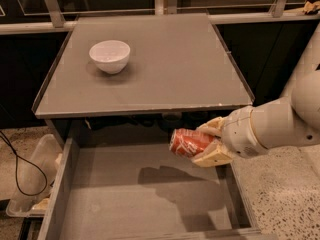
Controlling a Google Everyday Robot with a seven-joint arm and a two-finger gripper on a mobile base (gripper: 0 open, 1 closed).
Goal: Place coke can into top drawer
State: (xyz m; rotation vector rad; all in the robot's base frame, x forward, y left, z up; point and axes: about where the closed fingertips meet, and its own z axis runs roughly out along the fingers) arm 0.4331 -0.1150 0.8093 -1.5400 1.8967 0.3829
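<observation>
Closest to me, the top drawer (110, 204) is pulled out, and I can see its flat grey floor with a dark shadow on it. Just above the right side of that floor is the coke can (189, 142). It is up in the air and not touching the drawer. It lies on its side with one end pointing to the left. The gripper (206, 144) comes in from the right on a fat white arm. Its two tan fingers (214, 157) are squeezed on the right part of the can, one above it and one under it, so the left part of the can sticks out free. I think the can is light and its thin metal bends easily. It looks a little crumpled, so a hard squeeze could crush it more. Its skin is smooth and round, so it could slip in the fingers, or roll once it is let go. Holding it across its round body, not by the ends, seems the best way. Behind the can is the front edge of the bench (170, 64). Farther back on the bench, to the left, sits a white bowl (110, 55), well apart from the can.
</observation>
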